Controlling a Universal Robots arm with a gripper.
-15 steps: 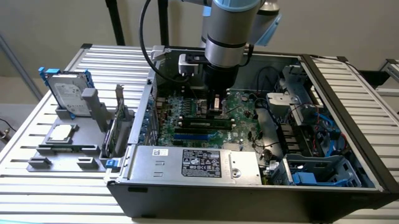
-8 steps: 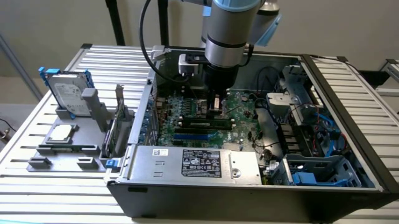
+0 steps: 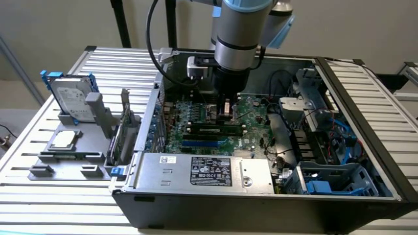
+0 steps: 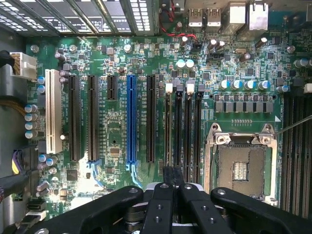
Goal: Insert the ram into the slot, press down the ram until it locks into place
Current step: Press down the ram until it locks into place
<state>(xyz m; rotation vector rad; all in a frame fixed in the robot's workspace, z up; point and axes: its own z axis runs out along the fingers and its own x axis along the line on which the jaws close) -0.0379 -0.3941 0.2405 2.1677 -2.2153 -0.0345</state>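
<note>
We see a matt black plastic pincer, glossy green circuit board with black plastic slot, and ribbed bare-metal counter under a matt dark metal case.

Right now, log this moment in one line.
gripper: shut, over green motherboard | long green ram stick: in narrow black slot | lock: cannot tell

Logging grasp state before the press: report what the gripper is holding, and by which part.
Nothing. The gripper hangs over the memory slots. A ram lies along one of them, but it is not held.
</note>
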